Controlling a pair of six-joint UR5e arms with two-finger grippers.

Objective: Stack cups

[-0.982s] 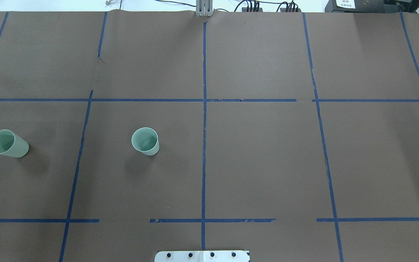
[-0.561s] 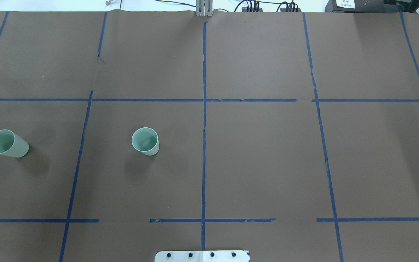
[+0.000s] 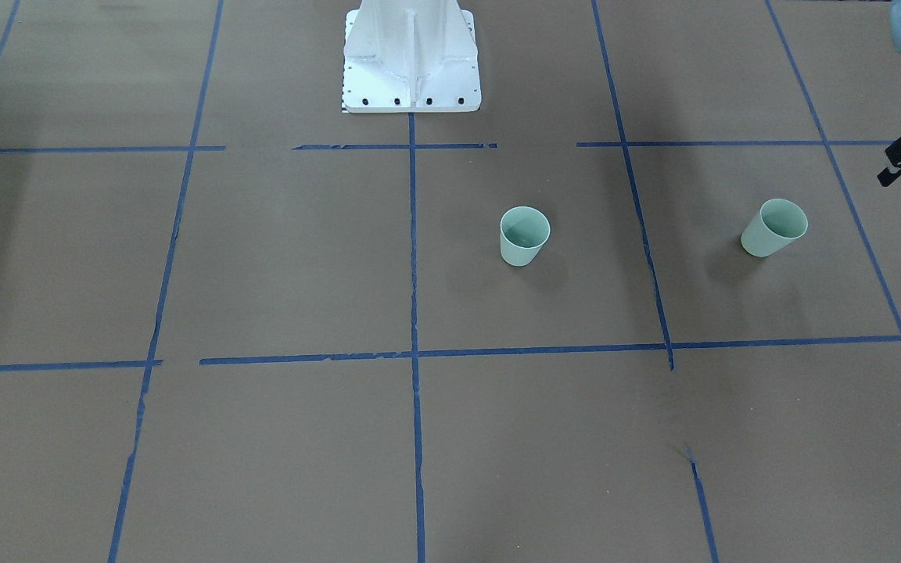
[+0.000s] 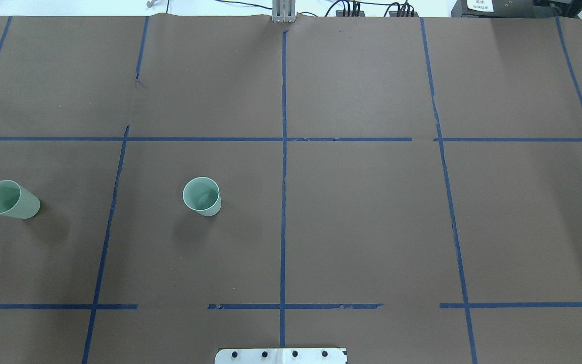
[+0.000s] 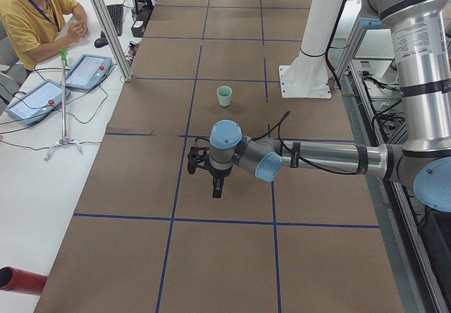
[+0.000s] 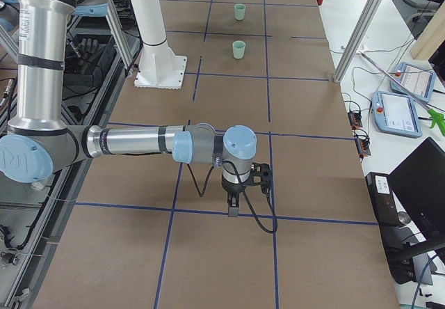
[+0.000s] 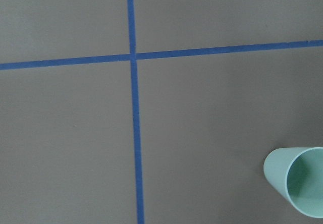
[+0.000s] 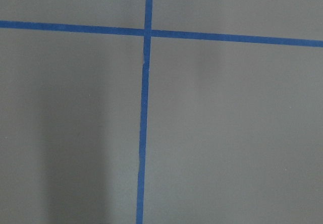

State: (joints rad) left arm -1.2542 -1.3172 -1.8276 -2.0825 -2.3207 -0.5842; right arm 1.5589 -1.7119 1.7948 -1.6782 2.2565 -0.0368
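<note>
Two pale mint-green cups stand upright and apart on the brown table. One cup is left of the centre line; it also shows in the front view and the left side view. The other cup stands near the table's left end; its rim shows at the bottom right of the left wrist view. Both show far off in the right side view. My left gripper hangs over the table near the second cup; it is open. My right gripper hangs far from both cups; it is open.
The white robot base stands at the table's near middle edge. Blue tape lines divide the brown cover into squares. An operator sits at a side table with tablets. A tripod stands there too.
</note>
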